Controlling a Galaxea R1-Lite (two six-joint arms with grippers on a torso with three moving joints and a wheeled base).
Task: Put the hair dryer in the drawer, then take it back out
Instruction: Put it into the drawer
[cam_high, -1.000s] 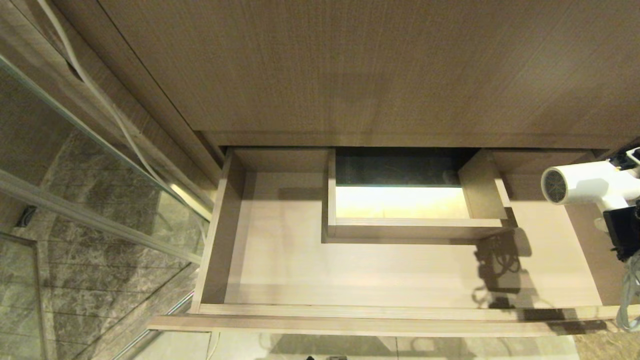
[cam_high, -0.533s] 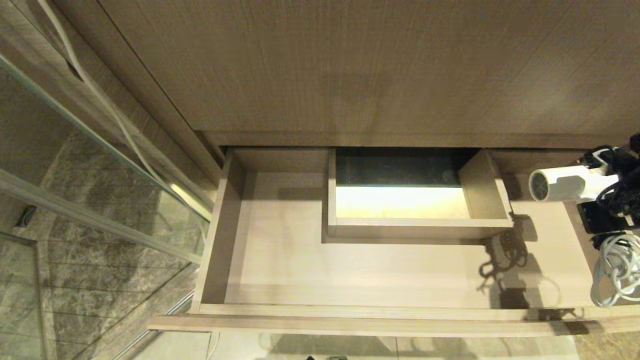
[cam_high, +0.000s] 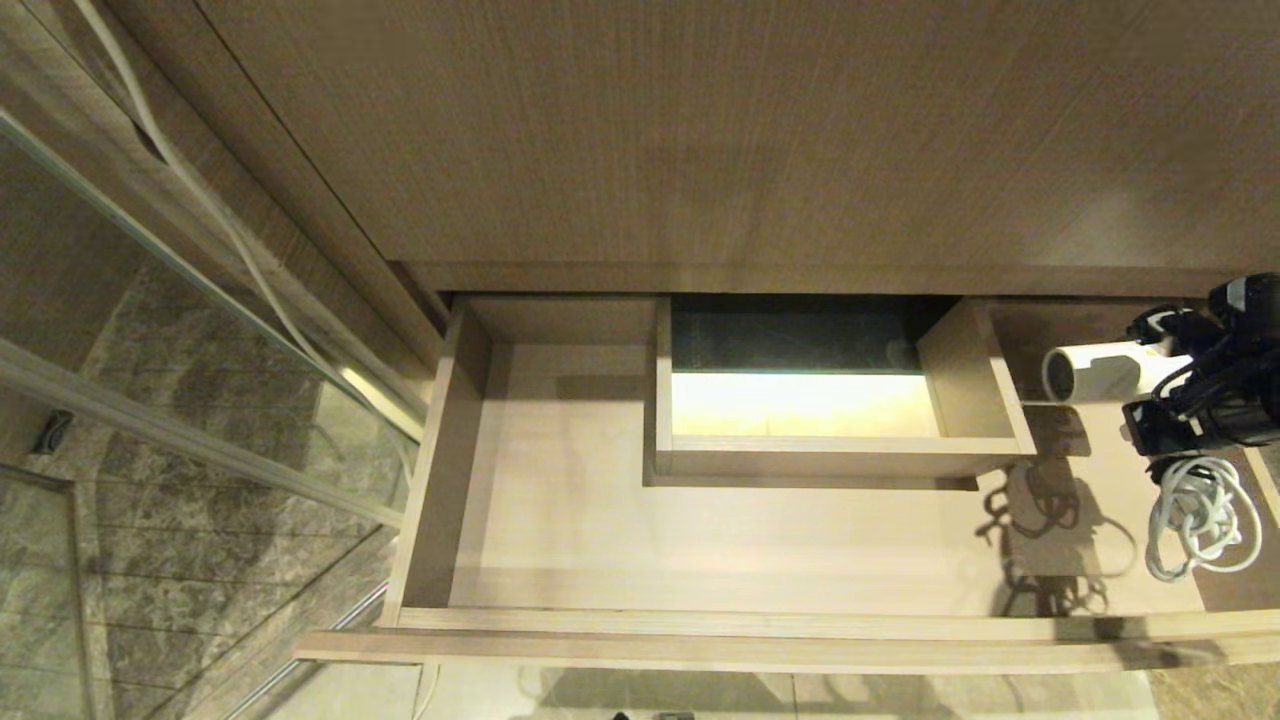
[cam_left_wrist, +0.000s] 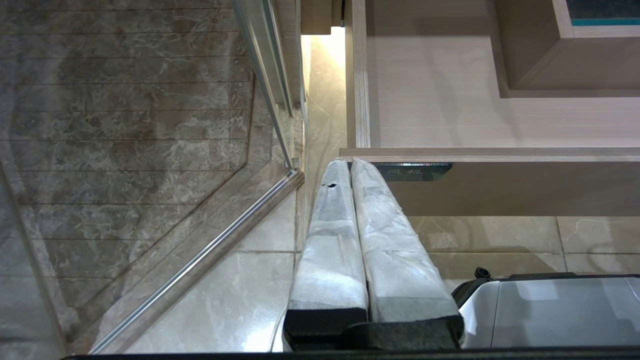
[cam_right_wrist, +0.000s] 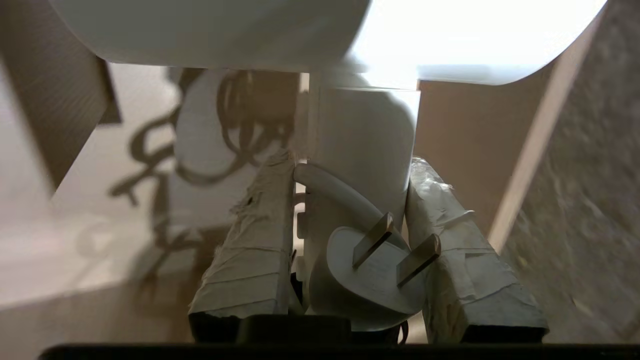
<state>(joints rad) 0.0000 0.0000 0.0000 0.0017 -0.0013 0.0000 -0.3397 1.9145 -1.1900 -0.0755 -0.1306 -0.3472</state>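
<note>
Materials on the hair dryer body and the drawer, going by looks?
Hair dryer: smooth white plastic, probably; its barrel shows a soft sheen in the right wrist view.
Drawer: light wood-grain board, matte, likely laminate; fine straight grain lines, no gloss.

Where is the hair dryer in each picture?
Head view: the hair dryer is at the right edge, above the open drawer, held by the right gripper.
Left wrist view: not in it.
Right wrist view: its white body and handle fill the top and middle, between the jaws.
Shared landmark: the drawer's pale inside.
</note>
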